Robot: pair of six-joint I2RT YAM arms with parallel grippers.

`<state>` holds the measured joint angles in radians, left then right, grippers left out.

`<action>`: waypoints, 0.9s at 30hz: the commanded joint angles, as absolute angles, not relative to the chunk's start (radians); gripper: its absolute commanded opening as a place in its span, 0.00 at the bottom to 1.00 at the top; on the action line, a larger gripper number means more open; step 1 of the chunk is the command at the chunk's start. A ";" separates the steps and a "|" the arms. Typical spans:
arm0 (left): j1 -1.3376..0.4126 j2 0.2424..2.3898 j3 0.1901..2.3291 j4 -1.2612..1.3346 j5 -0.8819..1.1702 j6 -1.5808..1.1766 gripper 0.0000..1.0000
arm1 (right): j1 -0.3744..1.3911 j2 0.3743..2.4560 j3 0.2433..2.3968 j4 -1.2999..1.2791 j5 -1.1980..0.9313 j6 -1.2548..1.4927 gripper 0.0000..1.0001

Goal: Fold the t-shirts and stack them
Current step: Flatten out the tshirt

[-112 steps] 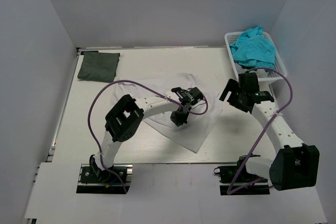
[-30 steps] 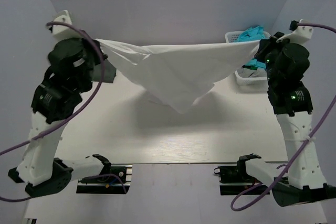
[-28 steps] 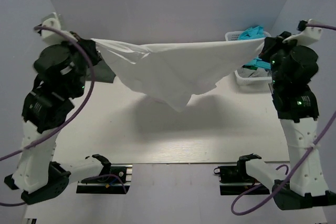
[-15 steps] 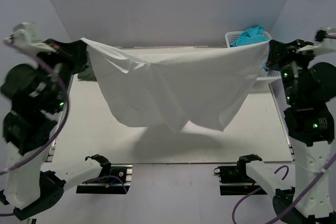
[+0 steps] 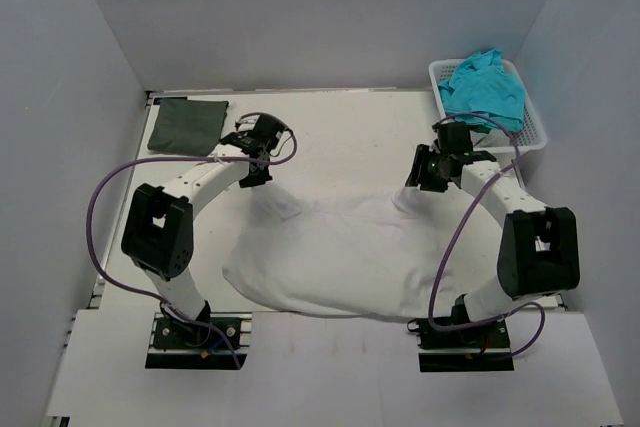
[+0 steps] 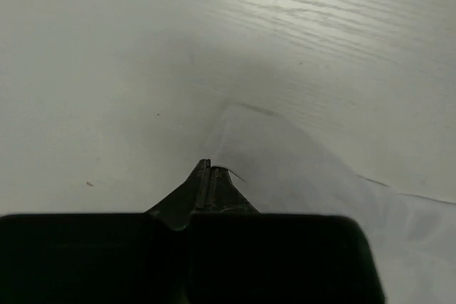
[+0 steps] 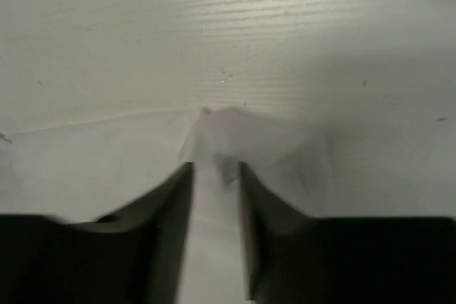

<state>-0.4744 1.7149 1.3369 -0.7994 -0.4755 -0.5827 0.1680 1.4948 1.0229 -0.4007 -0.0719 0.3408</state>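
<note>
Pale wood-grain table (image 5: 340,137) and bare grey walls fill the overhead view. The white soft fabric t-shirt (image 5: 360,252), stretched in the air between both arms a moment ago, now lies spread on the near half, so I judge it ready for folding. A dark grey-green folded t-shirt (image 5: 187,125) waits far left, and bright teal t-shirts (image 5: 485,87) sit in the white plastic lattice basket (image 5: 535,135). My left wrist view shows the left gripper (image 6: 207,174) pinched on a shirt corner. My right wrist view shows the right gripper (image 7: 214,176) parted, with cloth loose between its fingers.
</note>
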 commanded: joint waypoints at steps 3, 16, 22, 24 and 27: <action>-0.440 1.627 1.312 -0.759 -0.474 -0.624 0.00 | 0.167 1.506 1.058 -0.330 -0.112 0.319 0.64; -0.402 1.690 1.301 -0.775 -0.450 -0.624 0.00 | 0.160 1.431 0.884 -0.436 -0.022 0.333 0.76; -0.393 1.672 1.301 -0.775 -0.439 -0.624 0.00 | 0.161 1.491 0.861 -0.397 -0.041 0.325 0.74; -0.393 1.672 1.301 -0.775 -0.439 -0.624 0.00 | 0.160 1.509 0.865 -0.393 -0.048 0.324 0.69; -0.393 1.663 1.301 -0.775 -0.439 -0.624 0.00 | 0.160 1.526 0.864 -0.390 -0.077 0.322 0.68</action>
<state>-0.3985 1.6962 1.3022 -0.7780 -0.4438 -0.6178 0.1635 1.5120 0.8612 -0.4152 -0.0521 0.3313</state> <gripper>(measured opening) 0.020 0.684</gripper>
